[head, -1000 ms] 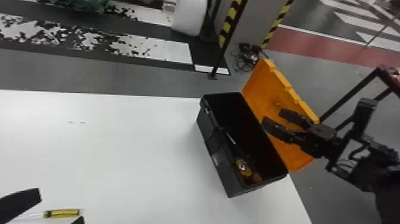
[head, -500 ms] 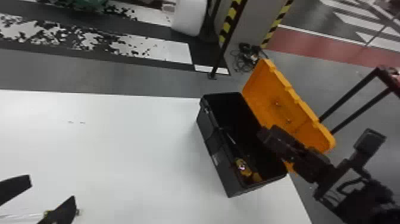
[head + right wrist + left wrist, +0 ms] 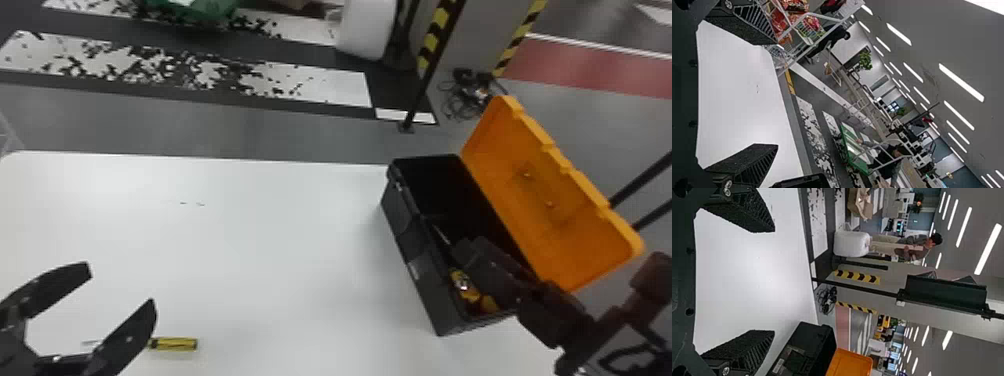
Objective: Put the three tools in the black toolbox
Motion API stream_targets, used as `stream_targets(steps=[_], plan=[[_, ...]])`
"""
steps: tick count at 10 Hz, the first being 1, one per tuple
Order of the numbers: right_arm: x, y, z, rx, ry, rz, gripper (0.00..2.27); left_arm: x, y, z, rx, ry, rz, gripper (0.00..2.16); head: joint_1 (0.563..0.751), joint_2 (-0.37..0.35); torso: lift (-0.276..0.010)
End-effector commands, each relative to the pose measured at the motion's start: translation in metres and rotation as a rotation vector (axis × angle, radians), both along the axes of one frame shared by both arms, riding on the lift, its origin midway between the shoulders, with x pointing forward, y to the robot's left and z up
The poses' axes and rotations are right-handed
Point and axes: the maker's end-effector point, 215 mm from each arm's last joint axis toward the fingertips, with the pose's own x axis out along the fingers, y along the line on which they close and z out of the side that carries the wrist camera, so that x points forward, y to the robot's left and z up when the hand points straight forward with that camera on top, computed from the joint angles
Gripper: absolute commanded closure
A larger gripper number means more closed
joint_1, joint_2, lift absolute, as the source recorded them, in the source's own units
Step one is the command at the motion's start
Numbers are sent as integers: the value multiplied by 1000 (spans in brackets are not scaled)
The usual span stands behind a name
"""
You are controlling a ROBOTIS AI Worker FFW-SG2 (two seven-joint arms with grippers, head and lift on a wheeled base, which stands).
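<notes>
My left gripper [image 3: 121, 287] is hovering well to the left of the black toolbox [image 3: 416, 265], its fingers standing apart near a yellow-handled screwdriver [image 3: 173, 344] that is lying on the table [image 3: 260, 270], also left of the toolbox. My right gripper [image 3: 470, 250] is hovering over the toolbox, fingers likewise apart. Yellow tool parts [image 3: 464, 285] are showing inside the toolbox's near end.
</notes>
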Motion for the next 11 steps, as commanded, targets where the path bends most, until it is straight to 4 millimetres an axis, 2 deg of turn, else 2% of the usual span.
stream_targets(steps=[1,4,8,9,11], plan=[[-4,7,-4,9,0,-4,73,-2,11,-6,47,-33,-1,83,695,-167,-55],[-8,15,-10,0,9,-8,73,-14,36,-28,187,-4,-41,83,695,-120,-55],[-13,20,-14,-8,-2,-15,76,-31,87,-41,304,49,-44,87,695,-27,-55],[-14,23,-16,-8,3,-9,76,-33,94,-48,309,65,-39,87,695,6,-55],[-20,25,-17,-9,3,-5,76,-35,97,-63,359,75,-58,87,695,55,-55]])
